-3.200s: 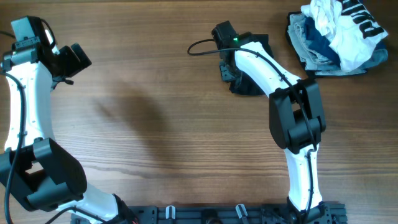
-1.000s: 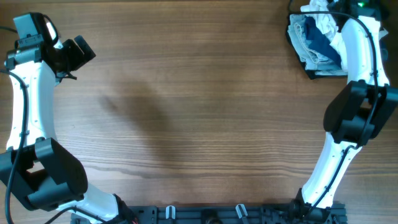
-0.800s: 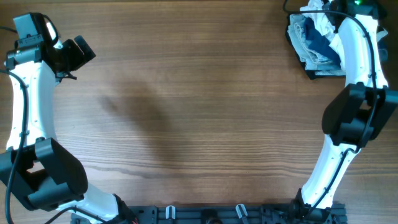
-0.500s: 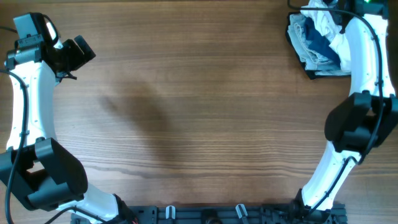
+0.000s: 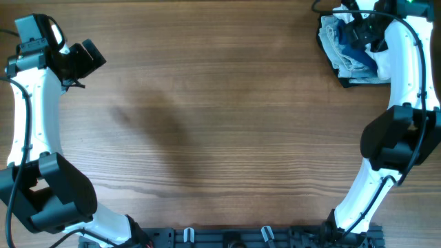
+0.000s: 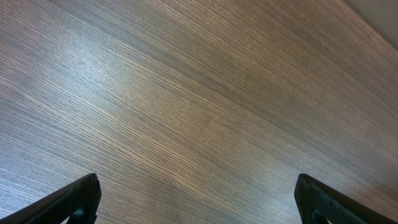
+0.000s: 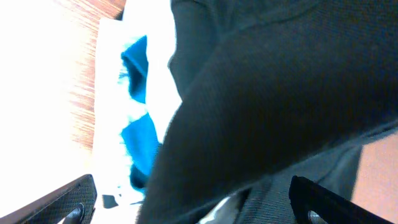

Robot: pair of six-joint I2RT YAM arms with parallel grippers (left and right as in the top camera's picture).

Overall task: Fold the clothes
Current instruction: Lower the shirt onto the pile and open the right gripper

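Observation:
The black clothes [image 7: 267, 93] fill most of the right wrist view, lying bunched on the heap at the table's far right corner. My right gripper [image 7: 202, 202] is open, its fingertips [image 7: 68, 202] wide apart on either side of the dark fabric. From overhead the right gripper [image 5: 358, 27] hovers over that heap, and the arm hides most of the black garment. My left gripper [image 5: 86, 58] is open at the far left, with only bare wood between its fingers [image 6: 74, 199].
The heap of white, lettered and light-blue clothes [image 5: 344, 52] sits at the far right corner, its white and blue folds [image 7: 134, 137] beside the black fabric. The wooden table [image 5: 207, 124] spreads between the two arms. A black rail [image 5: 227, 238] runs along the near edge.
The right gripper, shut half a second ago, has opened over the heap at the far right. The left arm has not moved.

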